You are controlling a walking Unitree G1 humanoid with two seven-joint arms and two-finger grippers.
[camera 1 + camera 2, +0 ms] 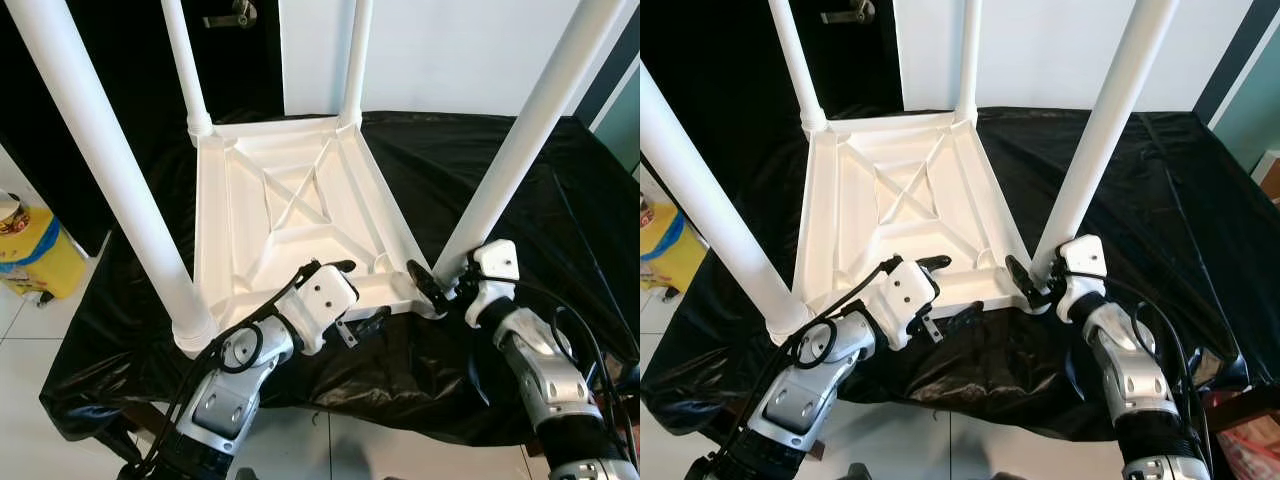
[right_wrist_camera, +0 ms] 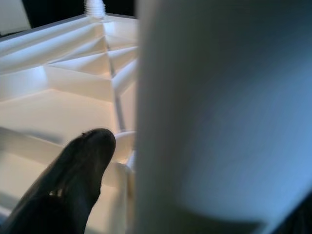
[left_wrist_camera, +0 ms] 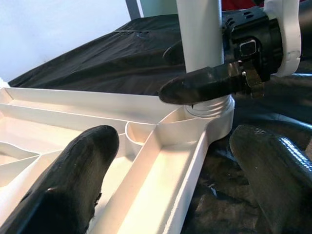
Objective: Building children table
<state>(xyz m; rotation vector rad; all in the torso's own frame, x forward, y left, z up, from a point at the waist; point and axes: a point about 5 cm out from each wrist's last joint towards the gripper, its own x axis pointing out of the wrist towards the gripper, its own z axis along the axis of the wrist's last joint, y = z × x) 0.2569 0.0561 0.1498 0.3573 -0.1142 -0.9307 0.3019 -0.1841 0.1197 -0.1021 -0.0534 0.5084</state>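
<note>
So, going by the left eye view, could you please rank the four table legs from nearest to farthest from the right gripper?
1. Near-right leg, at the right gripper, whose jaws are around its base.
2. Near-left leg, across the front edge of the tabletop.
3. Far-right leg, at the back corner.
4. Far-left leg, diagonally opposite.

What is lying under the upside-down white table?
A black cloth lies under the upside-down white table and spreads around it. What supports the cloth is covered, so I cannot tell. The right gripper is at the base of the near right leg.
</note>
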